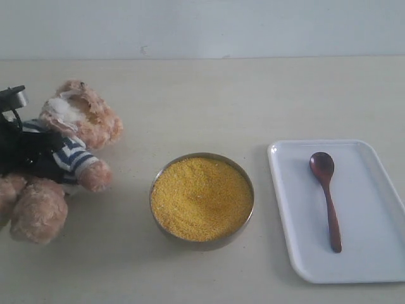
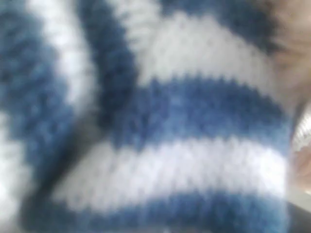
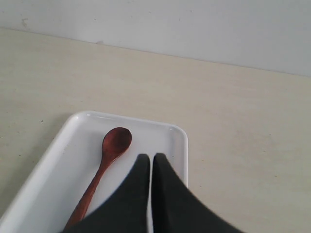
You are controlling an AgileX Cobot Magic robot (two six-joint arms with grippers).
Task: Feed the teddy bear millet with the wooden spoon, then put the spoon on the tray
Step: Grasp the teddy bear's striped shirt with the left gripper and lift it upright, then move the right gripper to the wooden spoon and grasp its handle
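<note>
The teddy bear (image 1: 76, 123) sits at the table's left edge, leaning, in its striped shirt (image 2: 194, 107). My left gripper (image 1: 25, 152) is a black mass pressed into the bear's torso, clasping it; the shirt fills the left wrist view and hides the fingers. The millet (image 1: 201, 197) fills a round metal bowl (image 1: 152, 196) at the centre. The wooden spoon (image 1: 326, 196) lies on the white tray (image 1: 373, 215) at the right, bowl end toward the far side. My right gripper (image 3: 151, 156) hovers off the near side of the tray (image 3: 53, 179), shut and holding nothing. It is out of the exterior view.
The pale wooden table (image 1: 209, 101) runs back to a white wall (image 1: 202, 25). The tray's right end reaches the frame's edge in the exterior view.
</note>
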